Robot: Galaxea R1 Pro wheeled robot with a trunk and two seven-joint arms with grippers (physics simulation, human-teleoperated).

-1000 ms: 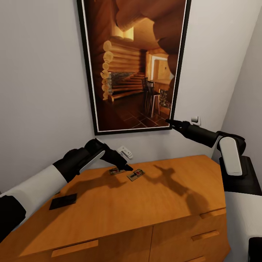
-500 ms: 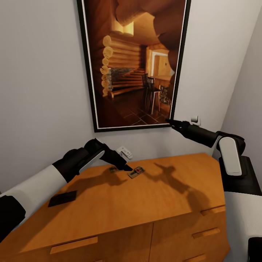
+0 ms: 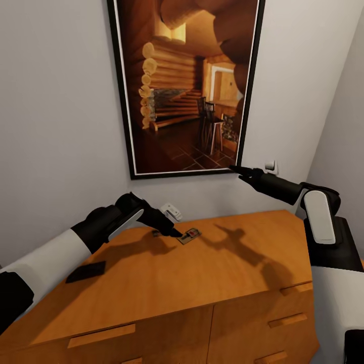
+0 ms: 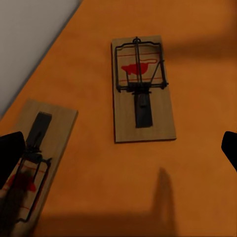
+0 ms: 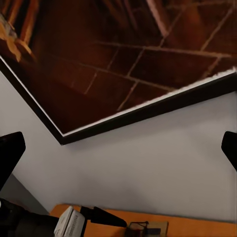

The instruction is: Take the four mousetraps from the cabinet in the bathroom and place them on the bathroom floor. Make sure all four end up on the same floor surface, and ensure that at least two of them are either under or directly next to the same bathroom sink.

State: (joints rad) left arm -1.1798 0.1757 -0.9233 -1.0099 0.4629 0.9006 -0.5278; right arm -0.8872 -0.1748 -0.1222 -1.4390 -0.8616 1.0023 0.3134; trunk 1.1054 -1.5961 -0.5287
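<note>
On cabinet top [image 3: 167,283], far side near wall, two mousetraps [image 4: 142,90] are seen flat, just apart. Left gripper [image 3: 174,233] is held over them w/ jaws spread wide, nothing gripped. Right gripper [image 3: 236,170] is raised by picture frame [image 3: 126,101]; jaws wide apart, empty.

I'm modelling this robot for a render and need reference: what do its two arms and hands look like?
Both arms pair glossy white shell segments with black joints. The left arm has a white upper sleeve running into a black forearm that tapers to a slim black left hand. The right arm has a rounded white block link, then a black forearm narrowing to a pointed black right hand. No cables are visible.
</note>
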